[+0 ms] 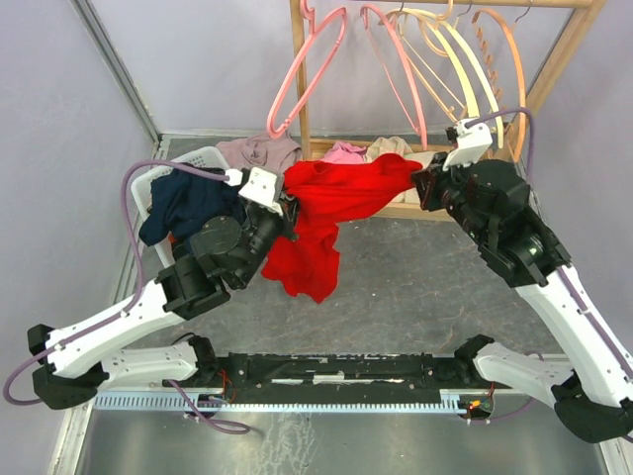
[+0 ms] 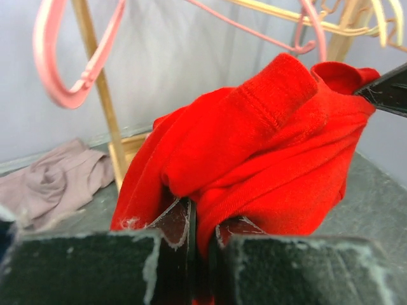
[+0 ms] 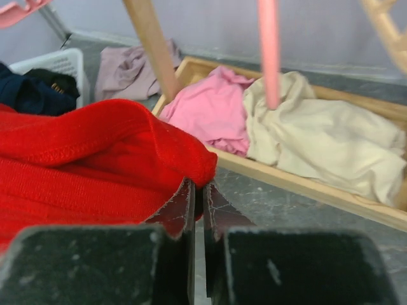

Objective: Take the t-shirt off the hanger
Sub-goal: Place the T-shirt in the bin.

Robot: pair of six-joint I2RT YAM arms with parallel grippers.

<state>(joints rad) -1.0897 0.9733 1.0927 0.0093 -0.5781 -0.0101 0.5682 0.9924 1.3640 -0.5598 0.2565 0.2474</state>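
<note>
The red t-shirt hangs stretched between my two grippers above the table, its lower part drooping toward the floor; no hanger shows inside it. My left gripper is shut on the shirt's left end, red cloth pinched between the jaws. My right gripper is shut on the shirt's right edge. The shirt fills the left wrist view and the left of the right wrist view. Pink hangers and cream hangers hang on the wooden rack behind.
A white basket with dark blue clothing stands at left. A mauve garment lies behind it. The rack's wooden base tray holds a pink garment and a cream one.
</note>
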